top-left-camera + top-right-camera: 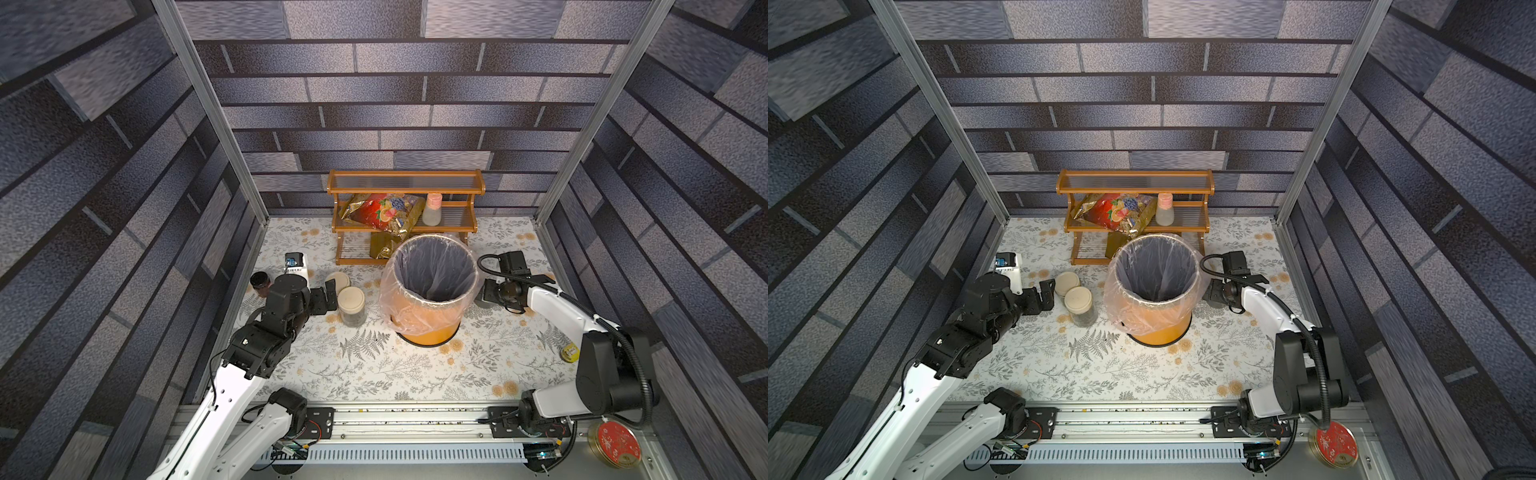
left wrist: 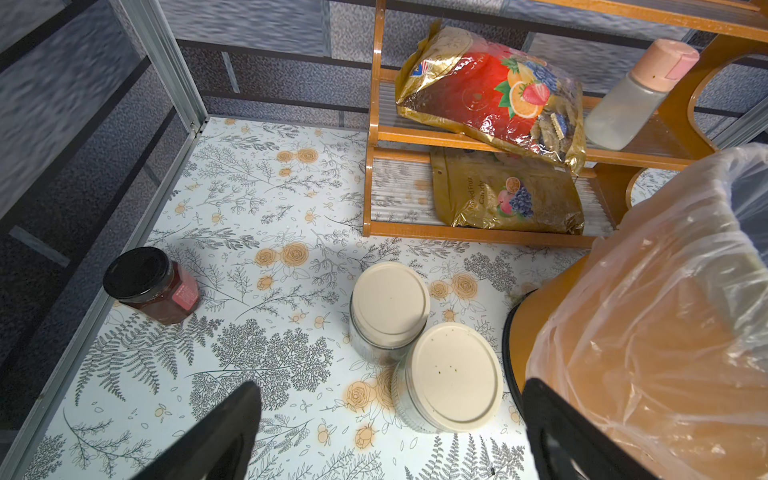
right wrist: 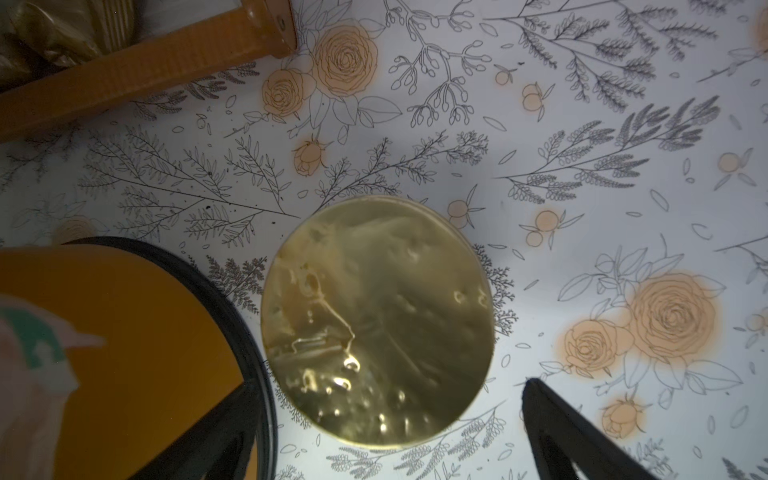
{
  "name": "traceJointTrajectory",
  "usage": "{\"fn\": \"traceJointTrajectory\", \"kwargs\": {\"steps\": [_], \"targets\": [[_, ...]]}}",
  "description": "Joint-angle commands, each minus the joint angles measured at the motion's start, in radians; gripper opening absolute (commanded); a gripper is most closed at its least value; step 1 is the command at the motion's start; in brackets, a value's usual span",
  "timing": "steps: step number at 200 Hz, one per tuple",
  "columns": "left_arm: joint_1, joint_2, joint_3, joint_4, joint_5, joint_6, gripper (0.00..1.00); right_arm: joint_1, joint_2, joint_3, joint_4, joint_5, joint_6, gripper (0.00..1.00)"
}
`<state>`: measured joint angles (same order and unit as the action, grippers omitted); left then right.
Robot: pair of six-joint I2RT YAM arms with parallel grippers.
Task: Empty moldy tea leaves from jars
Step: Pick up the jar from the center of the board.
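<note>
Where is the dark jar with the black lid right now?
In a top view, the dark glass jar with the black lid stands at the floral table's left edge, left of the farther cream-lidded clear glass jar.

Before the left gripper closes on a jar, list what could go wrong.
The nearer jar and farther jar stand tight together; grabbing one may topple the other.
The loose plastic liner of the orange bin hangs beside them; the open left gripper could snag it.
Both lids are on; tipping empties nothing.
</note>
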<state>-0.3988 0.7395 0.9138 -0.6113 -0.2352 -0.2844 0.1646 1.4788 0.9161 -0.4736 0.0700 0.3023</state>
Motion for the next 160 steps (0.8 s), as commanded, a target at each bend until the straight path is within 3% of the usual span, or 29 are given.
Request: {"fn": "traceJointTrajectory", "kwargs": {"steps": [1,39,88,123,160], "targets": [[-0.003,0.001,0.022,-0.015,0.015,0.037,1.0,0.013,0.053,0.046,-0.011,0.032,-0.02,1.0],[-0.003,0.011,0.017,-0.012,0.021,0.037,1.0,0.023,0.126,0.091,-0.012,0.057,-0.03,0.98],[-0.002,0.01,0.021,-0.004,0.024,0.042,1.0,0.029,0.174,0.122,-0.009,0.057,-0.037,0.82],[-0.002,0.007,0.026,-0.004,0.038,0.043,1.0,0.029,0.167,0.135,-0.033,0.057,-0.04,0.72],[-0.003,0.011,0.055,0.006,0.063,0.073,1.0,0.029,0.096,0.141,-0.087,0.066,-0.04,0.7]]}}
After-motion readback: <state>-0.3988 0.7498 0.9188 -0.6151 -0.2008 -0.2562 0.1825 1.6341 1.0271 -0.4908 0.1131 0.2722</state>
